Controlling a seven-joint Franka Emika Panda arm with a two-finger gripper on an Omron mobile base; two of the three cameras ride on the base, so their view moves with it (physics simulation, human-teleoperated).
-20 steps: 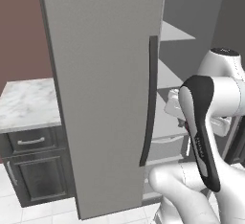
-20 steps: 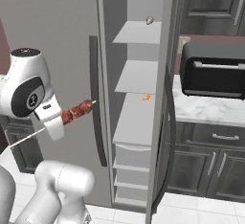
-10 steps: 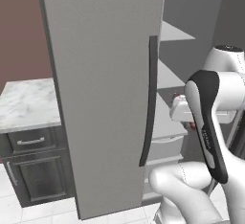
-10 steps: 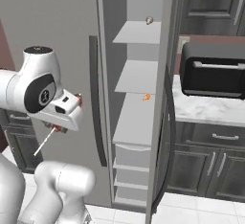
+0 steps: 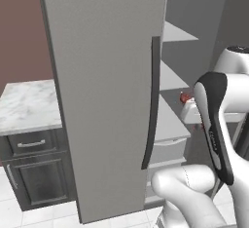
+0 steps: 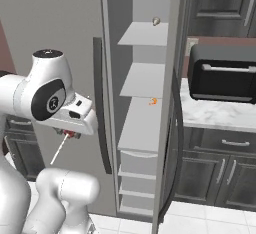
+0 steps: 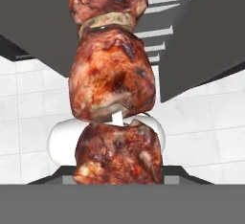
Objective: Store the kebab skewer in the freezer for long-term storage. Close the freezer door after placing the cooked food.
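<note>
While the tool [image 6: 69, 134] clamps the kebab skewer [image 7: 113, 90], glossy charred chunks, thin pale stick, freezer [image 6: 145, 123] shelves flat white.

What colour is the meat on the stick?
Reddish-brown with dark charred patches, best seen in the hand view on the kebab skewer.
</note>
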